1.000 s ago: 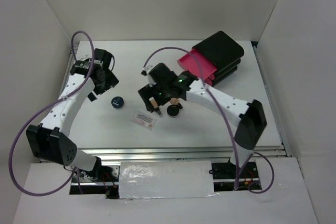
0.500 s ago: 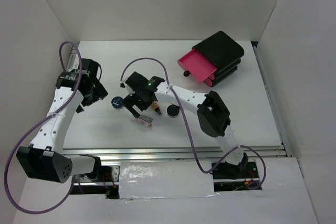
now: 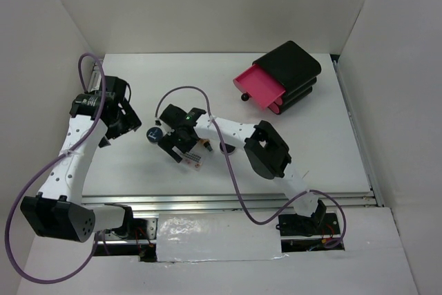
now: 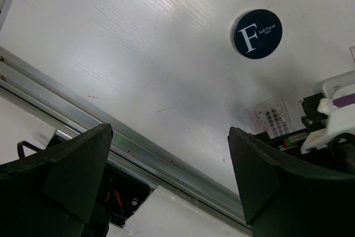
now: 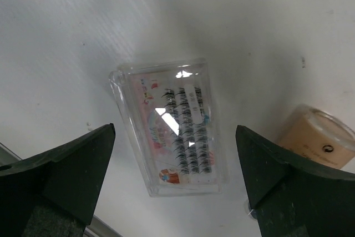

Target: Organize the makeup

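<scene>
The clear lash sachet point(image 5: 183, 154) lies flat directly under the right gripper point(image 5: 175, 130), between its 2 wide-spread fingers — nothing grasped; a tan bottle point(image 5: 319, 140) sits just beside 1 finger; the round black compact point(image 4: 255, 33) lies ahead of the left gripper point(image 4: 171, 131), whose jaws also gape, empty.

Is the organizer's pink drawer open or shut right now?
Open: one pink drawer juts well out of the black box, inside exposed.
</scene>
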